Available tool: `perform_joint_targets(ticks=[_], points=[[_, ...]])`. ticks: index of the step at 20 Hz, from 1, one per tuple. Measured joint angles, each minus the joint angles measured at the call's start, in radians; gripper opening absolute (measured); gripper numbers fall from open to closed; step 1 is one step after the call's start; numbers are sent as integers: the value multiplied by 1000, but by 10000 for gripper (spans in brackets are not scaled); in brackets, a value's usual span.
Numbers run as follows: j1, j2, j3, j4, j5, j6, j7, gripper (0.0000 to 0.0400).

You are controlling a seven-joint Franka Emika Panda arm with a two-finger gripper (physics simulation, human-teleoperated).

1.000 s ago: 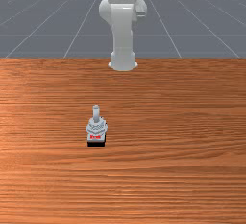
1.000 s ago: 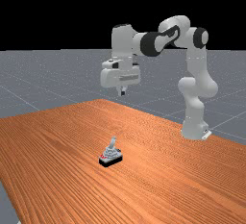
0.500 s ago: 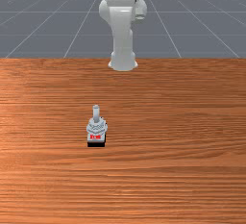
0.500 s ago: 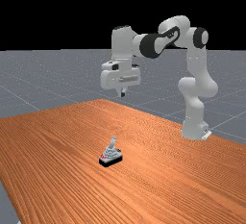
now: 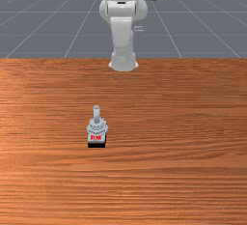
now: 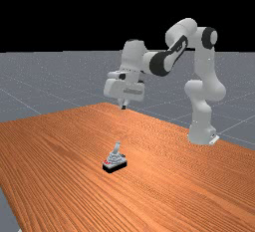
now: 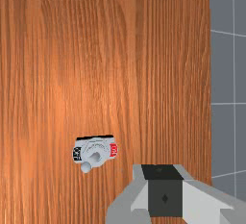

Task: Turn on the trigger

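From far away, I see my gripper [image 6: 123, 107] high above the smooth, streaky wood table [image 5: 169, 137]. I can't tell how wide its fingers are. The grey switch [image 5: 97, 128] sits left of the front view's middle, its round-tipped stick [image 5: 96, 113] poking up.

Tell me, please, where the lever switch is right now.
The lever switch stands on the table, left of the front view's middle and, in the far view, below the gripper.
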Motion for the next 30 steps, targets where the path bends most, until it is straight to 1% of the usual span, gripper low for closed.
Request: perform_joint_targets(ticks=[2,3,4,5,7,8,9,10,12,14,15,16,17,18,19,20,21,22,23,24,26,30], points=[[0,5,0,-7,-2,-65,2,0],[0,-24,0,-51,-2,-38,1,0],[0,-45,0,-74,-2,-49,2,0],[-2,-23,2,-12,1,-181,-49,0],[-8,-15,7,-28,10,-152,-136,0],[15,-8,-5,-33,-116,-149,63,0],[24,1,-10,-39,-165,-141,101,0],[-3,5,6,-58,-12,-98,-96,0],[10,21,-6,-72,-29,-71,76,0],[13,37,-9,-85,-31,-46,97,0],[5,26,-2,-141,-25,64,12,0],[10,56,-6,-105,-29,2,61,0],[-1,65,4,-113,-19,18,-41,0],[5,99,-1,-65,-23,-54,9,0],[6,135,-1,-21,-23,-114,8,0],[6,137,-1,-36,-23,-90,9,0],[5,126,-1,-58,-23,-74,9,0],[5,109,-1,-82,-23,-84,9,0],[5,76,-1,-130,-23,-63,9,0],[2,25,1,-219,-23,41,-21,0],[2,-25,1,-286,-22,59,-36,0],[0,-47,2,-317,-21,70,-67,0]])
